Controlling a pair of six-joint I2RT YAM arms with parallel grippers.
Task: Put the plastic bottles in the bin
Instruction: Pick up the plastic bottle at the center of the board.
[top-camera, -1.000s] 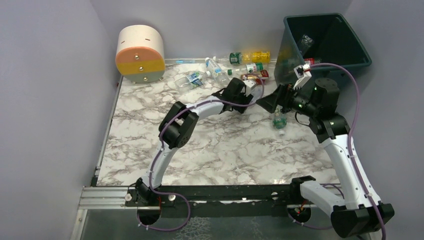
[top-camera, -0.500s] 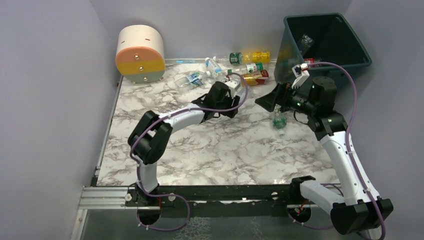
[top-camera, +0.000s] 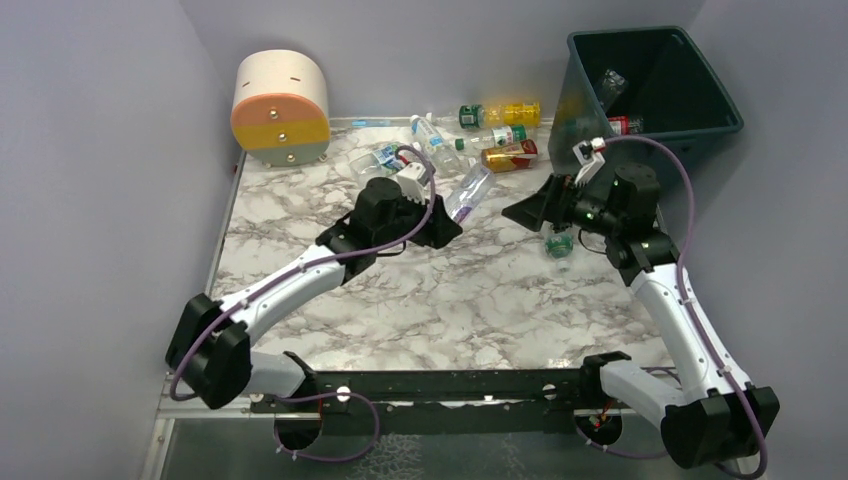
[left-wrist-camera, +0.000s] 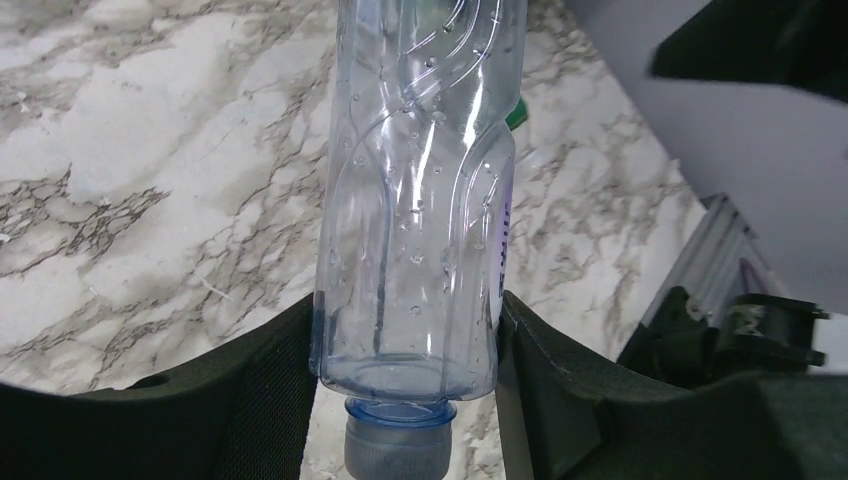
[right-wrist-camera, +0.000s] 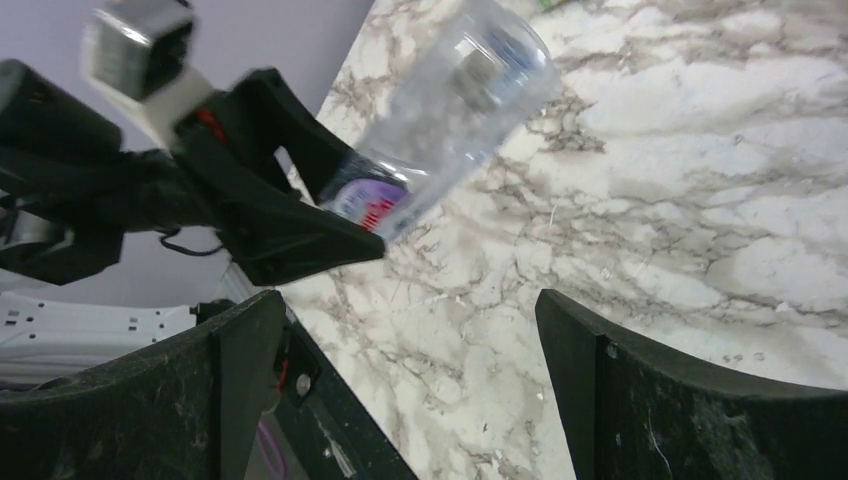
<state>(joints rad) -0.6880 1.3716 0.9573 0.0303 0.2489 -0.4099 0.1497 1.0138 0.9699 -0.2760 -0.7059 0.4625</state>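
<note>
My left gripper (top-camera: 441, 216) is shut on a clear bottle (top-camera: 468, 193) with a purple label, gripped near its cap end (left-wrist-camera: 403, 440) and held tilted above the marble. In the left wrist view the bottle (left-wrist-camera: 415, 200) fills the gap between both pads. My right gripper (top-camera: 524, 209) stands open just right of it, facing the bottle (right-wrist-camera: 450, 120), nothing between its fingers (right-wrist-camera: 245, 380). Below the right wrist lies a green-labelled bottle (top-camera: 559, 243). Several more plastic bottles (top-camera: 500, 135) lie along the back wall. The teal bin (top-camera: 578, 105) at back right holds two bottles (top-camera: 612, 82).
A round cream, orange and yellow drum (top-camera: 281, 105) stands at the back left. The left and back walls close in the marble table (top-camera: 420, 300). A black rail (top-camera: 450, 385) runs along the near edge by the arm bases.
My left arm has drawn back to the left with the clear bottle in its grip, its elbow swinging down and out. My right gripper has shifted slightly left and stayed open.
</note>
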